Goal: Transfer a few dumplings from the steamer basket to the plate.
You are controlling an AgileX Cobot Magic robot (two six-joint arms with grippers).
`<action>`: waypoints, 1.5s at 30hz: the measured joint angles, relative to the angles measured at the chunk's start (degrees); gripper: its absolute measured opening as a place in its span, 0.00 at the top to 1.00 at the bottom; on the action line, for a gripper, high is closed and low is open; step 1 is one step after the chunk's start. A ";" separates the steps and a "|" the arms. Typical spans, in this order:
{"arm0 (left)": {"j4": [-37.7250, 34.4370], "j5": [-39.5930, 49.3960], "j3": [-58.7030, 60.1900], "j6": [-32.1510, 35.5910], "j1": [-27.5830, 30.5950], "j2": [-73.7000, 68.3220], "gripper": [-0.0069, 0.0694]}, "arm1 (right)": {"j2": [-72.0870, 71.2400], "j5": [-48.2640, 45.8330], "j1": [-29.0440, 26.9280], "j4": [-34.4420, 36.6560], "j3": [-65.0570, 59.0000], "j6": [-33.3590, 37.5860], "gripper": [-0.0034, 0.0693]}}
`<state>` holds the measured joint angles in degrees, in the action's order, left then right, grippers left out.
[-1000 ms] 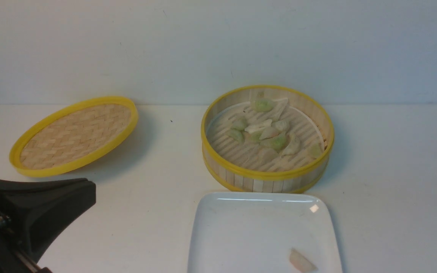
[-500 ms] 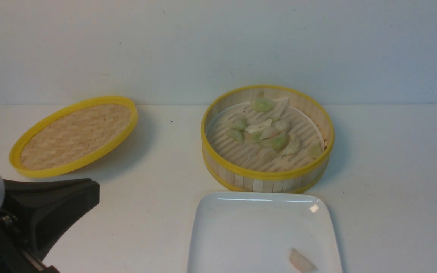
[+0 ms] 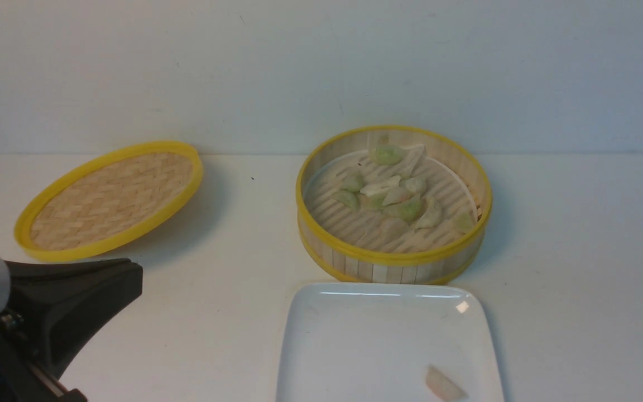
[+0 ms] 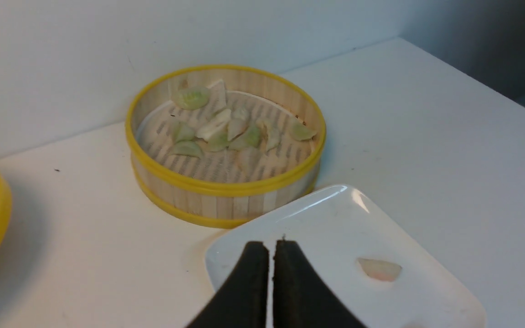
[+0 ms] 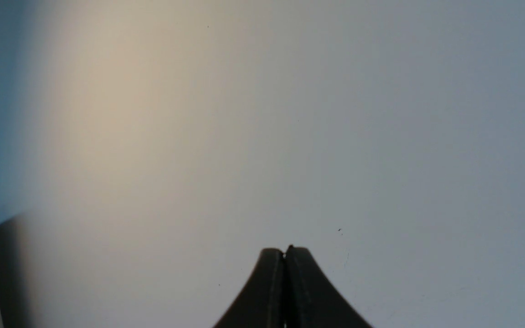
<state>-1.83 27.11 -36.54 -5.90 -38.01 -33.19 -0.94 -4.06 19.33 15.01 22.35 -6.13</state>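
Transferring dumplings, step in hand: by my judgement, a lull between pickings or the close of the work. Left fingers (image 4: 256, 257), one pair, drawn together, nothing clamped. Right fingers (image 5: 270, 259), one pair, together, holding nothing. Next move, should more be wanted: part one pair over the steamer basket, lower it onto a single dumpling, close gently; otherwise, withdraw. Steamer basket (image 3: 391, 258), one, upright on the tabletop (image 3: 567, 290), just behind the plate. Dumplings (image 4: 192, 98) inside it, roughly eleven, overlapping, so I cannot fix the count. White square plate (image 3: 355, 340), one, bearing one pinkish dumpling (image 3: 444, 384) and, at my left wrist view's edge, apparently a second (image 4: 419, 324), cut off. Woven lid (image 3: 109, 201), one, tilted, well apart.
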 joint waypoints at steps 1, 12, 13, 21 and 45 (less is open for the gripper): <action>0.96 -0.53 0.37 0.05 0.26 0.31 0.90 | 0.00 0.00 0.00 0.00 0.00 0.00 0.97; 2.24 -9.76 21.69 0.05 23.93 18.11 0.90 | 0.00 0.00 0.00 0.00 0.00 0.00 0.97; 2.24 -9.75 21.69 0.05 24.42 18.11 0.90 | 0.00 0.00 0.00 0.00 0.00 0.00 0.97; 2.24 -7.83 38.01 5.90 32.81 33.38 0.90 | 0.00 0.00 0.00 0.00 0.00 -0.05 0.97; 2.24 -5.05 38.15 10.18 32.81 33.77 0.90 | 0.00 0.00 0.00 0.05 -0.02 -0.05 0.97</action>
<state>0.41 22.06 1.61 4.28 -5.20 0.57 -0.94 -4.06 19.33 15.06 22.33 -6.18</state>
